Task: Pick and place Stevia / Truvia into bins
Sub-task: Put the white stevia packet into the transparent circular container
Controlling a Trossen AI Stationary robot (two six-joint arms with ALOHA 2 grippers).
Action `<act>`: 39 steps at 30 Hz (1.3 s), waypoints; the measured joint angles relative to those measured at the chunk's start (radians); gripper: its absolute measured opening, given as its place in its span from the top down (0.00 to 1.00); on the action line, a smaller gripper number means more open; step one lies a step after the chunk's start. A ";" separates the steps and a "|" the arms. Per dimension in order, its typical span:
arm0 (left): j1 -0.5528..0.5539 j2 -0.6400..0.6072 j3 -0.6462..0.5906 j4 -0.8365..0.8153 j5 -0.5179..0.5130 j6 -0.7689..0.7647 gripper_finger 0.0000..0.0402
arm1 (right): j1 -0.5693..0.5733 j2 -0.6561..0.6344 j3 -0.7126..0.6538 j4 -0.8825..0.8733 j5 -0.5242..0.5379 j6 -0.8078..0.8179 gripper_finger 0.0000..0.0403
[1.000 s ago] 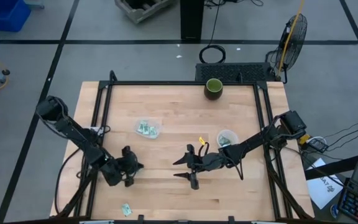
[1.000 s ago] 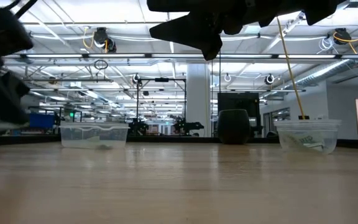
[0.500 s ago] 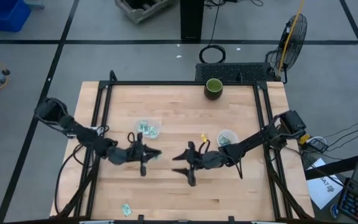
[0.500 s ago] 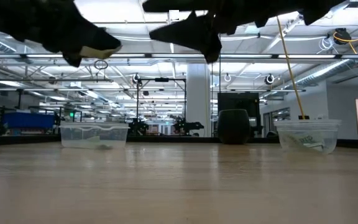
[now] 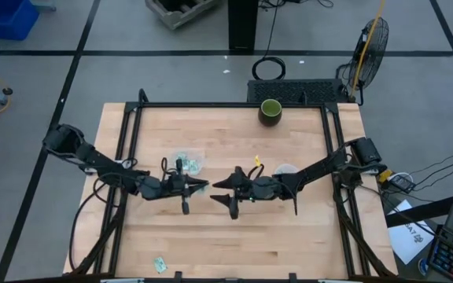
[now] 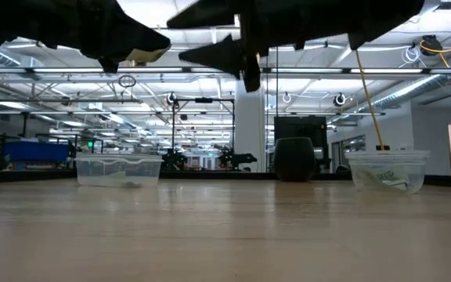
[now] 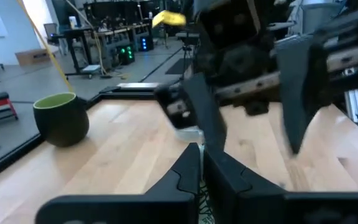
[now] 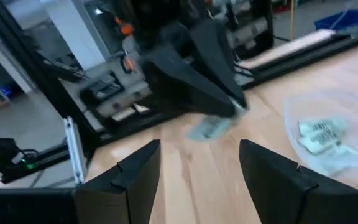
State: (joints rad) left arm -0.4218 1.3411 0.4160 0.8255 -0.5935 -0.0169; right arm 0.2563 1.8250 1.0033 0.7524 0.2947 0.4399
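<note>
My left gripper [image 5: 200, 185] hovers over the table's middle, just near-right of the squarish clear bin [image 5: 188, 163], and is shut on a pale green sachet [image 8: 211, 127]. My right gripper [image 5: 217, 192] faces it from the right, open and empty, its fingers [image 8: 131, 176] wide apart. The squarish bin [image 8: 322, 134] holds sachets; in the low view it rests on its base [image 6: 119, 170]. The round clear bin [image 5: 287, 170] lies partly under my right arm and also holds sachets [image 6: 387, 178]. One loose sachet [image 5: 159, 264] lies flat near the table's near edge. My left gripper pinches the sachet between its two fingers [image 8: 194, 74], which point toward the table's right, slanting a little down. One end of the sachet [image 8: 225, 118] is at the fingertips and the rest hangs just below them. It is lifted clear, high above the table [image 6: 149, 55].
A dark green cup [image 5: 270, 111] stands at the far edge, right of centre. A black frame [image 5: 226, 105] borders the table's far, left and right sides. Bare wood lies near the arms [image 5: 234, 244]. The two grippers stand close, tip to tip.
My left arm swung from the near-left part of the table toward the far side and the centre, rising, and now stops beside the squarish bin with the sachet in its fingers. My right gripper shifted toward the far edge and very slightly left, staying open.
</note>
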 joint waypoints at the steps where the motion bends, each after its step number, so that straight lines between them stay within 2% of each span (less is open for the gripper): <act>1: 0.004 0.000 0.000 0.007 0.001 0.008 0.94 | -0.006 0.004 -0.002 0.000 -0.015 0.006 0.48; 3: 0.011 0.000 0.000 0.020 0.009 0.016 0.94 | -0.020 0.020 0.001 0.019 -0.059 0.031 0.48; 11: 0.032 0.000 0.000 0.035 0.039 0.019 0.97 | -0.050 0.093 0.027 0.108 -0.116 0.054 0.48; 19: 0.032 0.000 0.001 0.041 0.039 0.030 0.94 | -0.054 0.105 0.066 0.120 -0.116 0.038 0.48; 25: 0.031 -0.001 0.001 0.045 0.061 0.030 0.97 | -0.077 0.105 0.067 0.110 -0.114 0.071 0.49; 30: 0.031 -0.001 0.001 0.045 0.065 0.027 0.95 | -0.087 0.105 0.066 0.110 -0.116 0.071 0.61; 37: 0.031 -0.001 0.001 0.046 0.065 0.035 0.94 | -0.082 0.105 0.065 0.095 -0.116 0.049 0.91; 39: 0.031 -0.001 0.001 0.047 0.065 0.034 0.94 | -0.081 0.104 0.065 0.095 -0.113 0.031 0.97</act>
State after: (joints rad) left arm -0.3912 1.3403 0.4168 0.8722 -0.5282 0.0172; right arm 0.1758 1.9291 1.0687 0.8471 0.1817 0.4714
